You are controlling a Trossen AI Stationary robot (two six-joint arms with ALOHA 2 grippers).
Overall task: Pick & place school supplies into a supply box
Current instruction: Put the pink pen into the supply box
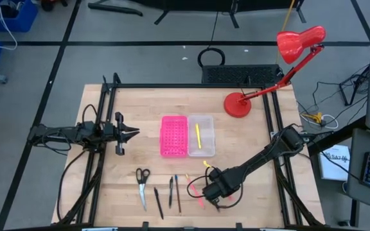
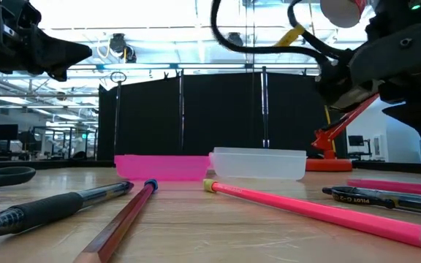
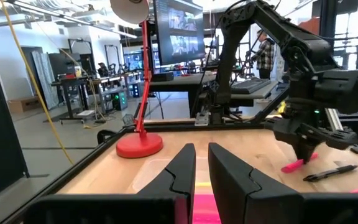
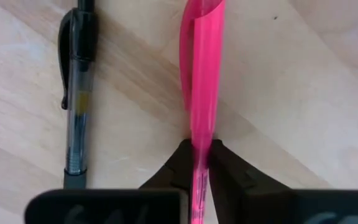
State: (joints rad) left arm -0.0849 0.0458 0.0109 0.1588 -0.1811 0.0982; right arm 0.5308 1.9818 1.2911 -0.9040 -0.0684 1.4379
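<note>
My right gripper (image 1: 216, 192) stands near the table's front edge, right of the middle, shut on a pink pen (image 4: 202, 74). A black pen (image 4: 76, 93) lies beside it. The clear supply box (image 1: 201, 136) stands at mid-table with a yellow pencil (image 1: 198, 135) lying inside. The scissors (image 1: 142, 177), dark pens (image 1: 170, 190) and a pink pencil (image 2: 305, 208) lie on the table near the front edge. My left gripper (image 1: 130, 133) hovers slightly open and empty, left of the pink perforated panel (image 1: 174, 136). My right gripper pinches the pink pen's barrel (image 4: 202, 127) between its two fingers, partway along its length. The fingers come from above, pointing down, one on each side of the barrel. In the left wrist view the pen (image 3: 294, 165) tilts below the fingers; I cannot tell whether it is clear of the table.
A red desk lamp (image 1: 238, 104) stands on its base at the table's far right corner, its arm reaching up and right. Black frame rails run along the table's left and right sides. A person stands in the room behind, in the left wrist view (image 3: 266, 53).
</note>
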